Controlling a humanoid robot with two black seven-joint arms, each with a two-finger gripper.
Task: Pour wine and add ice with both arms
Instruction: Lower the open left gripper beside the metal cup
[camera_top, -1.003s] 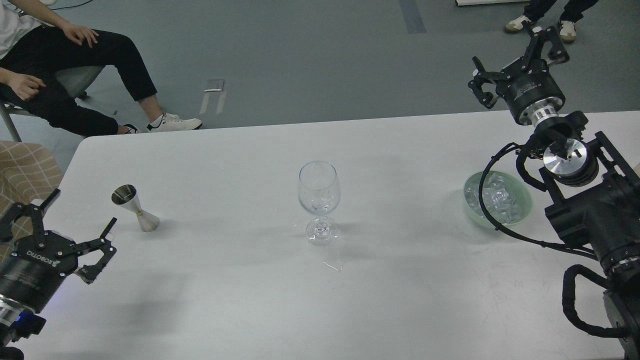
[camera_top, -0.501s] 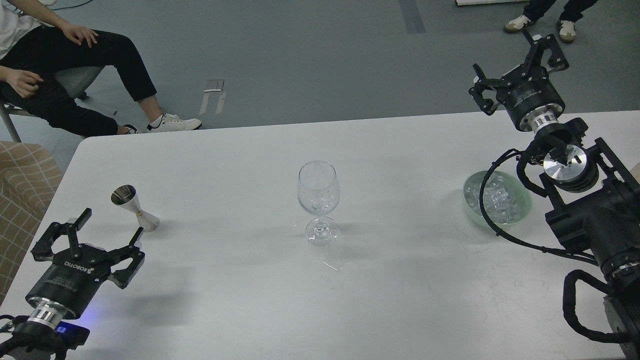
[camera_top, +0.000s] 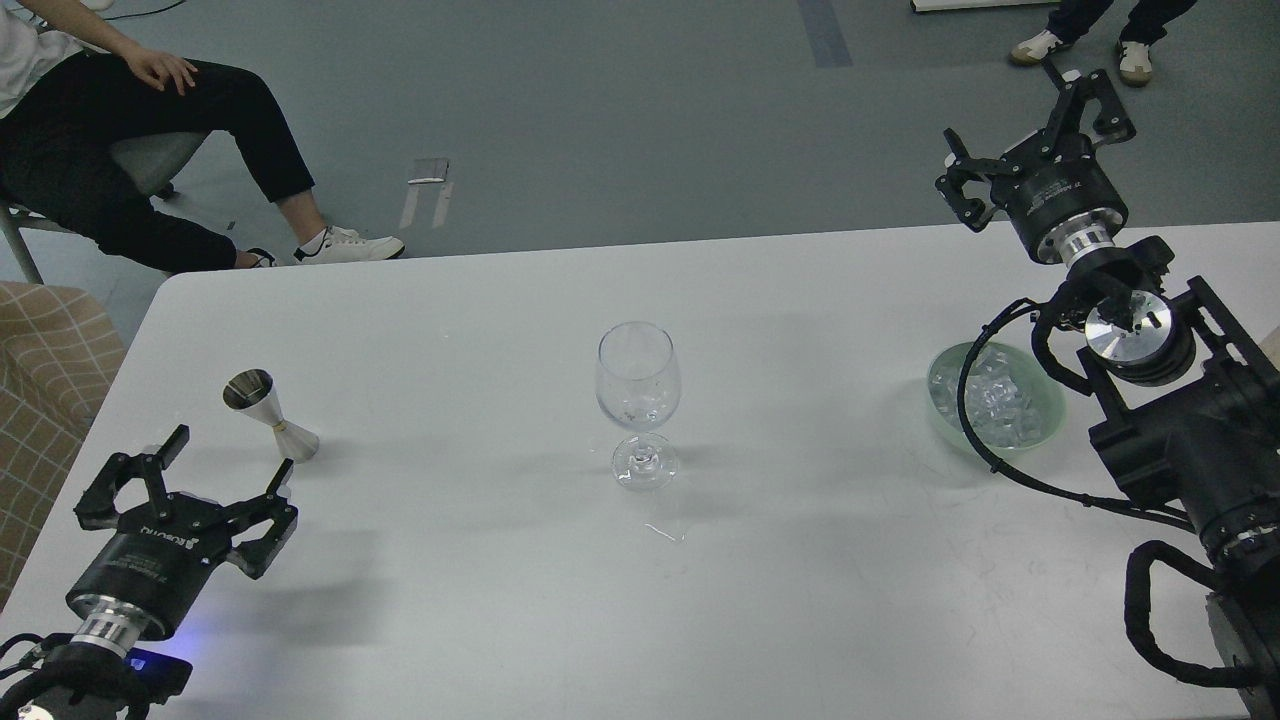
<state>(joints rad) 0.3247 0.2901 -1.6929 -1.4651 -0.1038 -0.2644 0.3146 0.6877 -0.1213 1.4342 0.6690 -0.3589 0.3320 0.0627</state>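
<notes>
A clear wine glass (camera_top: 638, 400) stands upright mid-table with its bowl empty. A pale green bowl (camera_top: 1040, 432) at the right holds several clear ice cubes (camera_top: 1000, 405). A silver jigger (camera_top: 268, 415) stands at the left. My left gripper (camera_top: 232, 450) is open and empty, just below and left of the jigger, not touching it. My right gripper (camera_top: 1020, 105) is open and empty, raised beyond the table's far edge, above and behind the bowl. A cable of the right arm crosses the bowl's left side.
The white table (camera_top: 500, 330) ends at a straight far edge. A small spill (camera_top: 665, 532) lies in front of the glass. A seated person (camera_top: 130, 130) is at the far left, a checked chair (camera_top: 45, 380) beside the table, and feet (camera_top: 1040, 45) at the far right.
My left gripper has swung right and toward the jigger, still open. My right gripper has dropped slightly and stayed open. The glass, bowl and jigger have not moved.
</notes>
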